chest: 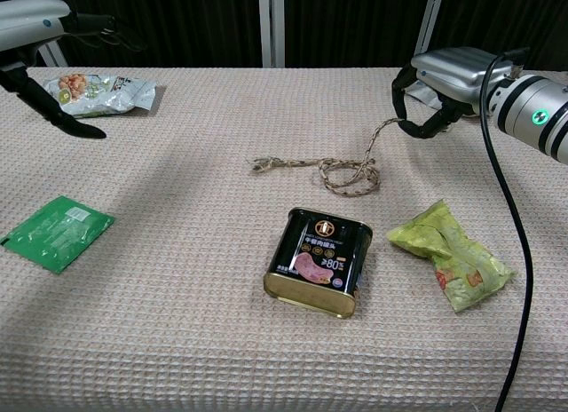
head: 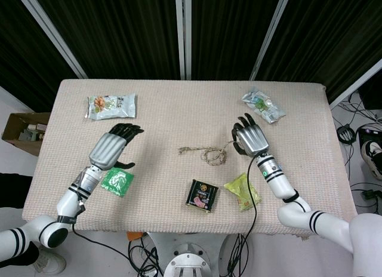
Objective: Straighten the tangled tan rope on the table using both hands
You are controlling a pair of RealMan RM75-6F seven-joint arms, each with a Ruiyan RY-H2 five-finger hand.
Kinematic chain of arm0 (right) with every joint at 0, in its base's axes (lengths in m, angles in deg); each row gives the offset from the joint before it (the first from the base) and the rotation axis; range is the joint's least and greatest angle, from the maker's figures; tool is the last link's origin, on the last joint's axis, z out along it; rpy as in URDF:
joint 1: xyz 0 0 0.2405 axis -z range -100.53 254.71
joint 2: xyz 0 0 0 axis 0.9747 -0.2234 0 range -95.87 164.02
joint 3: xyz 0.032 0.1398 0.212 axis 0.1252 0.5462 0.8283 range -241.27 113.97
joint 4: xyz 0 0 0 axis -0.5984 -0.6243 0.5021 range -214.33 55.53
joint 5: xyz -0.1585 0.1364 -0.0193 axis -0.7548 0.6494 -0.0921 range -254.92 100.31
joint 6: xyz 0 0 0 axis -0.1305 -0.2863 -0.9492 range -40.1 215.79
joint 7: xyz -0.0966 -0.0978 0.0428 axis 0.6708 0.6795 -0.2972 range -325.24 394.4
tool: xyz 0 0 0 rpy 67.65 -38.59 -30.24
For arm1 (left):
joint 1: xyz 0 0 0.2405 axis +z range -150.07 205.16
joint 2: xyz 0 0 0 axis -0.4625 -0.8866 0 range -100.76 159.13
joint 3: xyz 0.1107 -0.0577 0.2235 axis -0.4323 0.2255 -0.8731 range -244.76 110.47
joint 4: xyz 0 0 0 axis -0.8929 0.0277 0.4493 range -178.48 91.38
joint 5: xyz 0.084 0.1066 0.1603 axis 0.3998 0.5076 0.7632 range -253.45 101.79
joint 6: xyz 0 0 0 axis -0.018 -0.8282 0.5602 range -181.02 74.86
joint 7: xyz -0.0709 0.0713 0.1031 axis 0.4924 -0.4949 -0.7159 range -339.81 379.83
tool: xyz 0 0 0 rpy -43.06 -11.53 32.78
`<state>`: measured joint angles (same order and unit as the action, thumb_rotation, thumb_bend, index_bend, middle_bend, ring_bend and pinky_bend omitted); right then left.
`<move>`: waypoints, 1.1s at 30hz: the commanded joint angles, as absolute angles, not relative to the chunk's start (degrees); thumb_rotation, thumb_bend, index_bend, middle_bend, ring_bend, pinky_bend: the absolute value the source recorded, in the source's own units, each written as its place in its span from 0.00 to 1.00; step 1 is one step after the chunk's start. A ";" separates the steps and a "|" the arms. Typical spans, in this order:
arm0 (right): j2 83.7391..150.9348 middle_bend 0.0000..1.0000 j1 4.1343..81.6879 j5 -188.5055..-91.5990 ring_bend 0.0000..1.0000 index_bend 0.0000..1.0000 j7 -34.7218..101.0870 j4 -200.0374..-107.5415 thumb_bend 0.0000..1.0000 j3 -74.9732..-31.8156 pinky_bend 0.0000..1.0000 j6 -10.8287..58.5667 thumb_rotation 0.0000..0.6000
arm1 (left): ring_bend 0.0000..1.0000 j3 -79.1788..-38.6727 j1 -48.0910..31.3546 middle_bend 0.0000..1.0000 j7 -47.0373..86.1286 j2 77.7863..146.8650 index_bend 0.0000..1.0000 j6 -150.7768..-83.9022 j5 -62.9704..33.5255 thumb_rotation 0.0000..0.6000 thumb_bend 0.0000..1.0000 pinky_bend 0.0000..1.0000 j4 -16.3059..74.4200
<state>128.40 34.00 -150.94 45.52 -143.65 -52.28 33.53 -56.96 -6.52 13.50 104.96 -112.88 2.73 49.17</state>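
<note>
While right hand (chest: 435, 97) grips rope (chest: 342, 170) end — left hand (head: 113, 147) spread, free | tin (chest: 321, 261), yellow-green packet (chest: 448, 252) near coil

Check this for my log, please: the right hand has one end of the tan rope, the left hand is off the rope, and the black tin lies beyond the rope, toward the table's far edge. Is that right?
One detail is wrong. The black tin lies on the near side of the tan rope, toward the robot, as the chest view shows. The right hand does have the rope's end, and the left hand is off it.
</note>
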 commanded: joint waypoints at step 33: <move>122.18 0.36 36.69 -149.72 0.12 0.64 44.69 -147.45 0.46 -51.43 0.12 30.43 1.00 | 0.10 -46.90 -34.55 0.15 7.51 140.80 0.40 -91.28 -23.94 1.00 0.20 0.14 12.30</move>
<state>122.19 36.70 -149.73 44.71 -147.47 -51.44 30.41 -47.13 -33.27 8.41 139.09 -91.90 -22.62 14.25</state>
